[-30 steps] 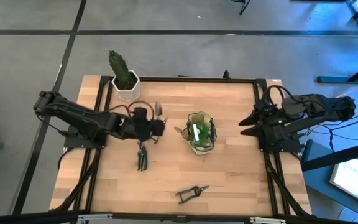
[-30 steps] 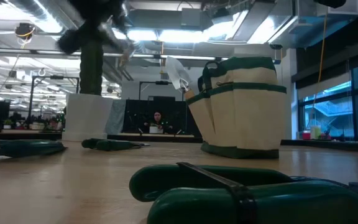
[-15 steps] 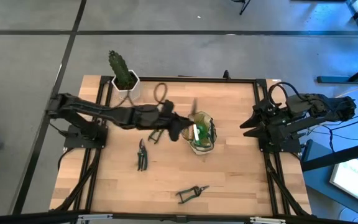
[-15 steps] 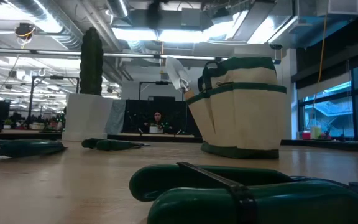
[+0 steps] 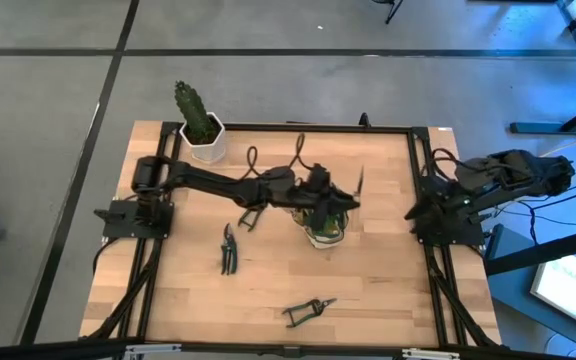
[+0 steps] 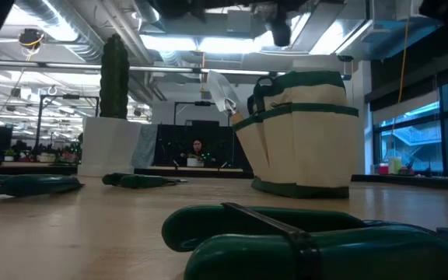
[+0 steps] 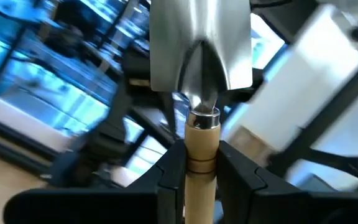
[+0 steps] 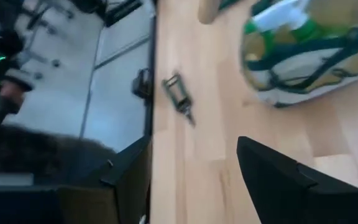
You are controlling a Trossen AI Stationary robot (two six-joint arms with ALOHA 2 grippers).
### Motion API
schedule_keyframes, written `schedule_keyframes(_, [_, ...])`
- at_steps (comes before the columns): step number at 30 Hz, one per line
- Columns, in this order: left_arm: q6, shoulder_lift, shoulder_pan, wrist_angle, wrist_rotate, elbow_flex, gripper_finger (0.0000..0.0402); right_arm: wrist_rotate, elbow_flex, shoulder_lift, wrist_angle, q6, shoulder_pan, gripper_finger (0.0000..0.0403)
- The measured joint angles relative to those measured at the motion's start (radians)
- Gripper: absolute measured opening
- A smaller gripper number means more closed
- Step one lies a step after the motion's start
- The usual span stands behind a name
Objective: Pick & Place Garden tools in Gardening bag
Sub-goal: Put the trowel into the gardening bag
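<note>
My left gripper point(image 5: 340, 203) reaches over the mouth of the olive and tan gardening bag point(image 5: 323, 222), shut on a trowel with a silver blade point(image 7: 201, 43) and a wooden handle. The bag stands upright on the table point(image 6: 306, 132), with a green spray bottle point(image 8: 278, 18) inside it and a silver tool head point(image 6: 220, 89) sticking out of a side pocket. Three pairs of pruning shears lie flat on the table, two left of centre and one point(image 5: 308, 312) near the front edge. My right gripper point(image 8: 197, 180) waits open at the table's right edge point(image 5: 413, 212). My left gripper pinches the trowel's wooden handle point(image 7: 202, 146) between its two fingers point(image 7: 171, 165), just behind the metal collar. The fingers lie across the handle, coming about level from the table's left. The blade sticks out sideways from the fingertips, toward the far edge, clear of the table, above the bag.
A green cactus in a white pot point(image 5: 200, 125) stands at the table's far left corner. The left arm point(image 5: 218, 182) stretches across the far half of the table. Bare wood lies between the bag and the right edge.
My left gripper has swung from left of centre toward the table's right edge, reaching the bag with the trowel in its hold. It has tipped up from pointing downward to about level and has rolled. My right gripper has drawn back a little toward the right edge.
</note>
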Motion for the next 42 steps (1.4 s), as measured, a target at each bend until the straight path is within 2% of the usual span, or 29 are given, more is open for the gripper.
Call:
schedule_keyframes(3, [-0.034,0.021,0.009,0.006,0.067,0.017,0.0058,-0.029,-0.007,-0.042,0.054,-0.015,0.0,0.0228])
schedule_keyframes(9, [-0.047,0.013,0.014,0.005,0.085,0.019,0.0058,-0.119,-0.068,-0.124,0.253,0.005,0.0,0.0212])
schedule_keyframes(17, [-0.088,0.009,0.015,-0.031,0.202,0.019,0.0058,-0.146,-0.166,-0.157,0.289,0.012,0.0,0.0213])
schedule_keyframes(20, [-0.102,0.01,0.014,-0.031,0.235,0.019,0.0058,-0.176,-0.221,-0.157,0.379,0.082,0.0,0.0213])
schedule_keyframes(24, [-0.103,0.01,0.017,-0.032,0.235,0.019,0.0058,-0.036,-0.295,-0.157,0.499,0.258,-0.002,0.0214])
schedule_keyframes(26, [-0.1,0.01,0.02,-0.032,0.233,0.019,0.0058,0.035,-0.318,-0.157,0.505,0.369,-0.004,0.0214])
schedule_keyframes(28, [-0.069,0.01,0.022,-0.048,0.19,0.019,0.0058,0.085,-0.34,-0.157,0.512,0.451,-0.008,0.0214])
schedule_keyframes(30, [-0.015,0.01,0.022,-0.086,0.149,0.019,0.0058,0.104,-0.354,-0.157,0.522,0.499,-0.013,0.0214])
schedule_keyframes(34, [0.062,0.01,0.039,-0.177,0.141,0.019,0.0058,0.116,-0.356,-0.157,0.604,0.528,-0.016,0.0214])
schedule_keyframes(38, [0.113,0.01,0.062,-0.24,0.129,0.019,0.0058,0.212,-0.355,-0.157,0.743,0.611,-0.017,0.0214])
schedule_keyframes(42, [0.286,0.01,0.065,-0.234,0.068,0.019,0.0058,0.346,-0.355,-0.157,0.73,0.746,-0.018,0.0214])
